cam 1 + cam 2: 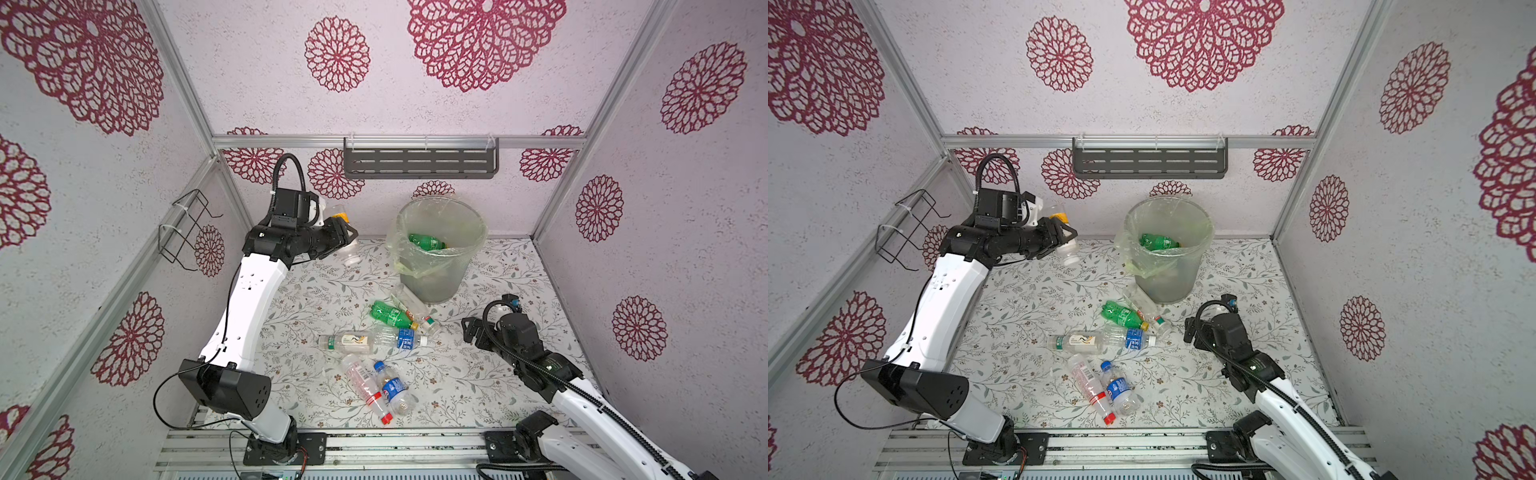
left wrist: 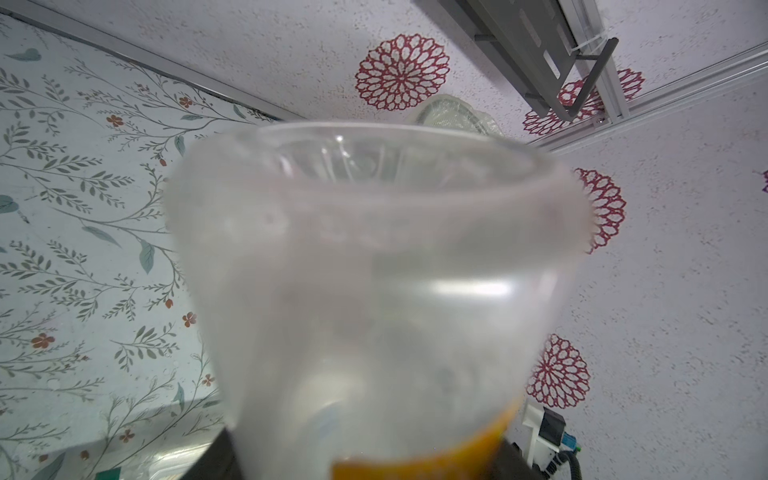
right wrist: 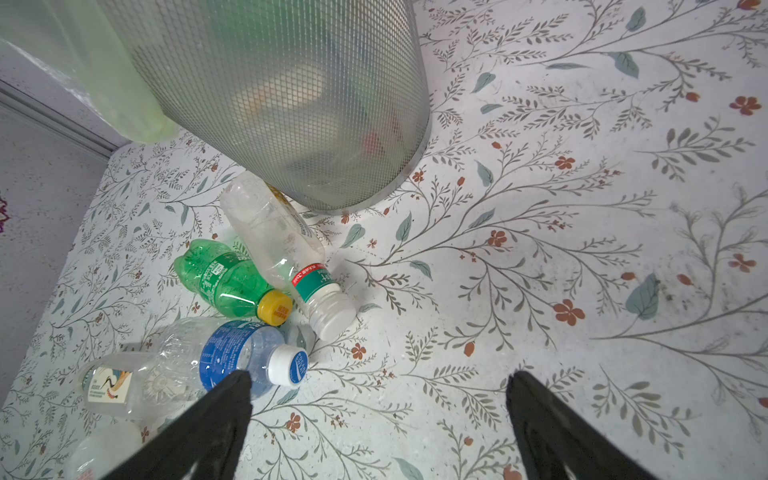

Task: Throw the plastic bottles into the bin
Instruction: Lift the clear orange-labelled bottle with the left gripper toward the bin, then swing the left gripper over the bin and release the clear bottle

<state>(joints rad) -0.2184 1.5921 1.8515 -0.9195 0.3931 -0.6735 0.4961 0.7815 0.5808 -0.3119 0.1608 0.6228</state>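
The left gripper holds a clear bottle up in the air near the bin, a green bottle lies inside the bin, and six other bottles lie on the table.

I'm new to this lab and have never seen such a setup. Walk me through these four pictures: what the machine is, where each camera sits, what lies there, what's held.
Two robot arms work at a flowered table. Two pictures look down from overhead; two come from cameras on the wrists. The left tool grips a clear bottle, raised beside the mesh bin, which already holds a green bottle. The right tool hangs open near six loose bottles lying on the table.
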